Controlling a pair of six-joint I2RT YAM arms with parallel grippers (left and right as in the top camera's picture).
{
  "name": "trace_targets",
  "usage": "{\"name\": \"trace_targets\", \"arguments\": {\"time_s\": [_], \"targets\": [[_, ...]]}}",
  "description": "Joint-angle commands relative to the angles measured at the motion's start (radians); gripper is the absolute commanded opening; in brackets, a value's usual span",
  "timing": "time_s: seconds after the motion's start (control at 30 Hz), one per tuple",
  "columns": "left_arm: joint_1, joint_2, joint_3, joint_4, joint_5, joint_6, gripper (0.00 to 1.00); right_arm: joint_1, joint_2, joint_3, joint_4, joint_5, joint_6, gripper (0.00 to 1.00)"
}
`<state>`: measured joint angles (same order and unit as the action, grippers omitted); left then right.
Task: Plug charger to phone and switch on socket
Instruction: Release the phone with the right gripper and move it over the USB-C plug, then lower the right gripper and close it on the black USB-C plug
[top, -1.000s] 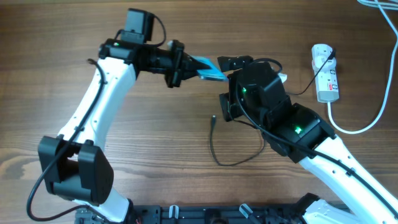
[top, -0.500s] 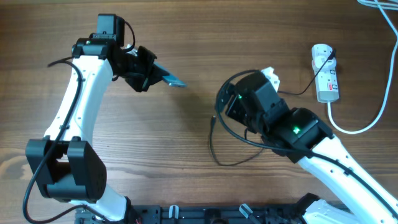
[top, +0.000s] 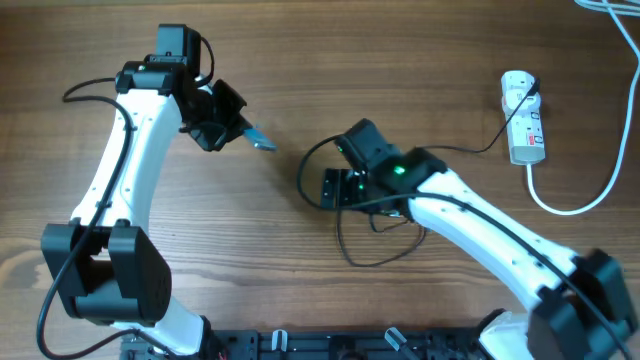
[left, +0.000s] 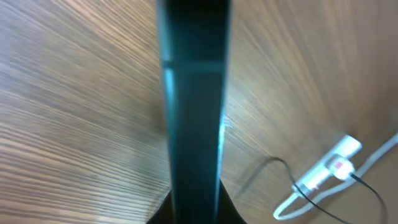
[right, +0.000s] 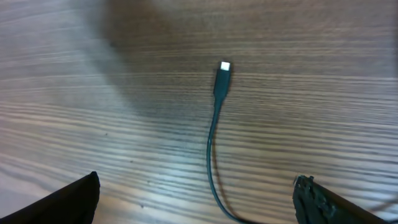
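Observation:
My left gripper (top: 230, 124) is shut on the phone (top: 257, 138) and holds it tilted above the table at the upper left. The left wrist view shows the phone (left: 193, 106) edge-on as a dark teal bar rising from the jaws. The charger (top: 352, 258) is a thin black cable looping across the middle of the table toward the socket (top: 526, 132) at the right. My right gripper (top: 332, 186) hangs open over the cable's free end. In the right wrist view the plug tip (right: 224, 66) lies on the wood ahead of the wide-apart fingers (right: 79, 194).
A thick white cord (top: 592, 200) curves from the socket off the right edge. Another white cord (top: 612, 22) crosses the top right corner. Black arm bases (top: 350, 345) line the front edge. The left wrist view shows the socket (left: 329, 171) far off.
My left gripper carried the phone leftward, away from the right arm, then tilted it. The right arm swung its open gripper left and down over the plug tip.

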<state>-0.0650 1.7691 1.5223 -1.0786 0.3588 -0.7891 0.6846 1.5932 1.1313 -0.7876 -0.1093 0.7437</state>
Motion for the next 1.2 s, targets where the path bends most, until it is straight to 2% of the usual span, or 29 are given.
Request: {"name": "trace_targets", "arguments": {"time_s": [0.0, 0.03, 0.23, 0.3, 0.37, 0.47, 0.8, 1.17], "targets": [[0.002, -0.019, 0.013, -0.004, -0.084, 0.035, 0.04, 0.003, 0.069, -0.011, 0.044, -0.033, -0.034, 0.99], [0.002, -0.019, 0.013, -0.003, -0.084, 0.048, 0.04, 0.003, 0.084, -0.011, 0.046, -0.035, -0.045, 0.98], [0.002, -0.019, 0.013, -0.004, -0.084, 0.050, 0.04, 0.002, 0.167, -0.007, 0.039, -0.038, -0.048, 0.69], [0.002, -0.019, 0.013, -0.003, -0.084, 0.050, 0.04, 0.002, 0.189, 0.000, 0.039, -0.042, -0.049, 0.64], [0.002, -0.019, 0.013, -0.004, -0.084, 0.050, 0.04, 0.002, 0.202, 0.004, 0.041, -0.042, -0.049, 0.63], [0.002, -0.019, 0.013, -0.003, -0.084, 0.050, 0.04, 0.002, 0.219, 0.009, 0.051, -0.042, -0.048, 0.57], [0.002, -0.019, 0.013, -0.003, -0.084, 0.050, 0.04, 0.002, 0.338, 0.191, -0.098, -0.023, -0.035, 0.57], [0.002, -0.019, 0.013, -0.003, -0.084, 0.050, 0.04, 0.003, 0.414, 0.194, -0.085, -0.003, 0.019, 0.50]]}}
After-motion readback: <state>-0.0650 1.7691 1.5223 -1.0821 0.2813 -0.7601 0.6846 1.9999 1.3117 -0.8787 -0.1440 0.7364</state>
